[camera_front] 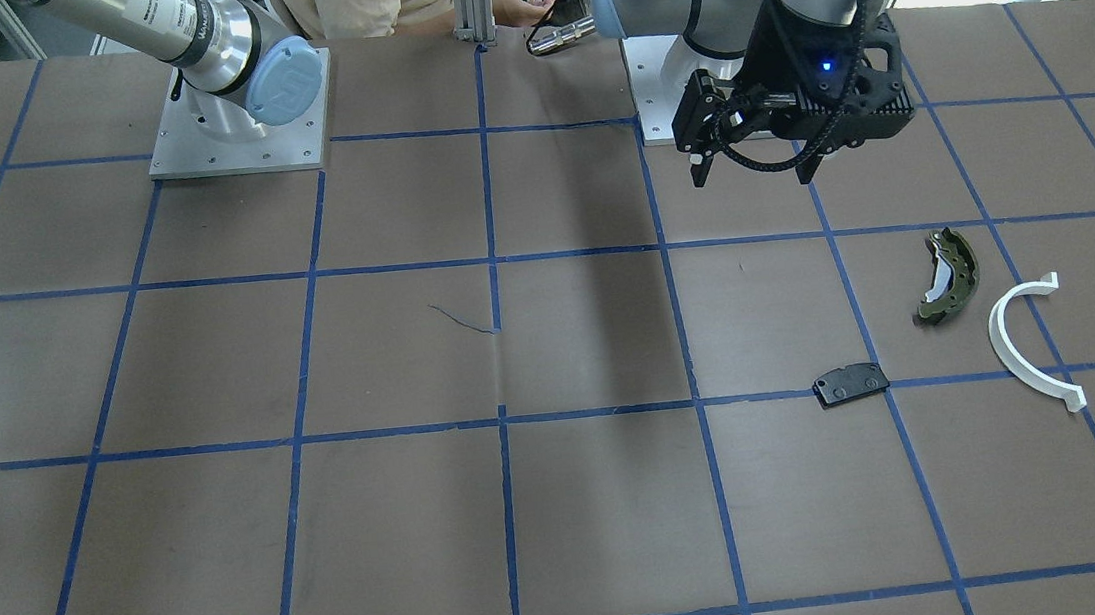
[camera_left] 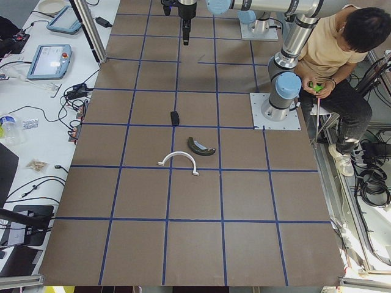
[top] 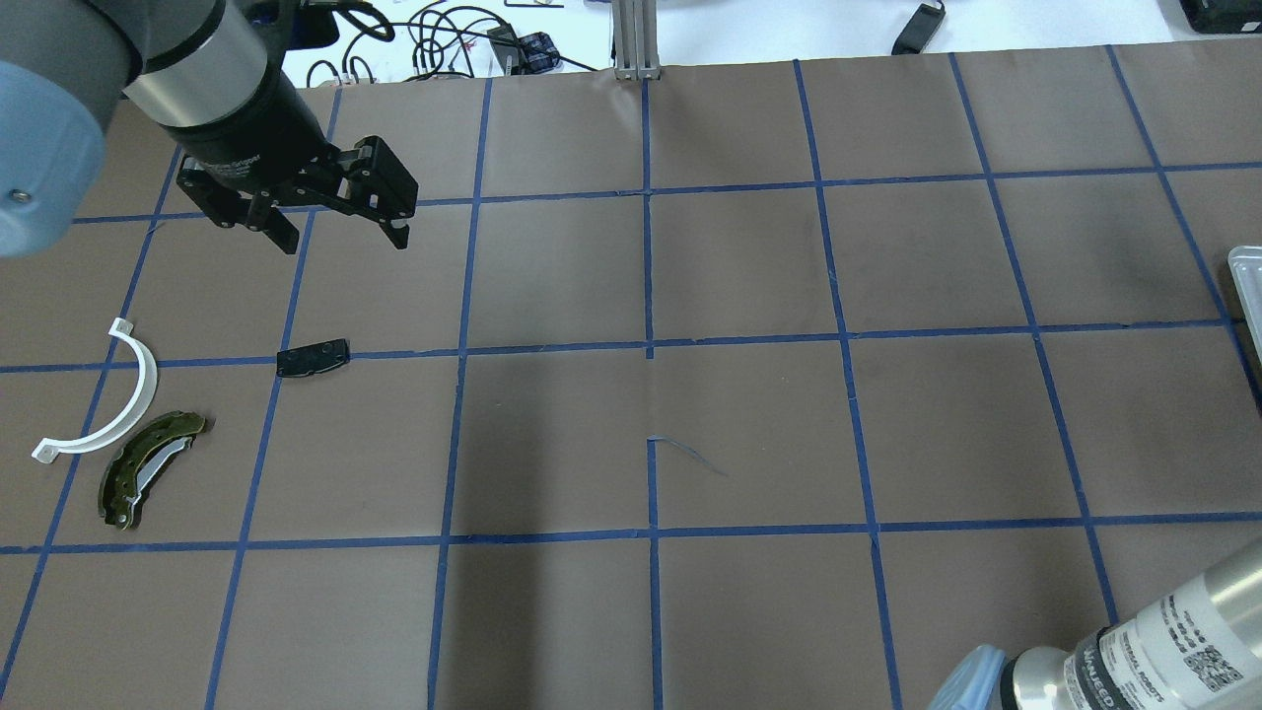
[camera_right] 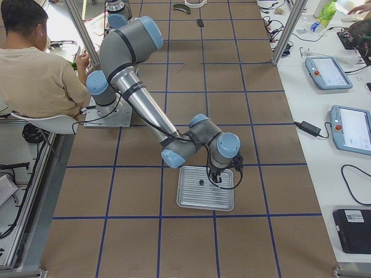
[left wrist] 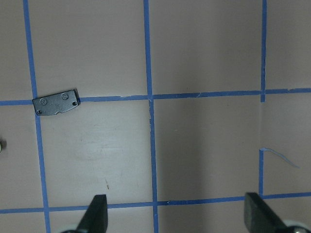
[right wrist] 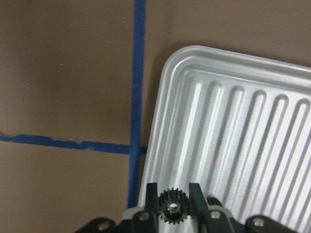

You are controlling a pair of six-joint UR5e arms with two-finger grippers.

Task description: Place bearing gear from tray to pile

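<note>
- Right gripper [right wrist: 173, 190], bottom centre, jaws clamped on small black toothed bearing gear [right wrist: 172, 207] over ribbed silver metal tray [right wrist: 233, 121].
- Left gripper [top: 344, 240], upper left, jaws apart above brown taped table [top: 749, 276].

Same tray [camera_right: 194, 197]: exterior right afar, right wrist near

One tray [right wrist: 233, 121], two bearing gears [right wrist: 172, 208] — one brake shoe [camera_front: 962, 276], one white half-ring [camera_front: 999, 334], one black plate [camera_front: 851, 384]
</note>
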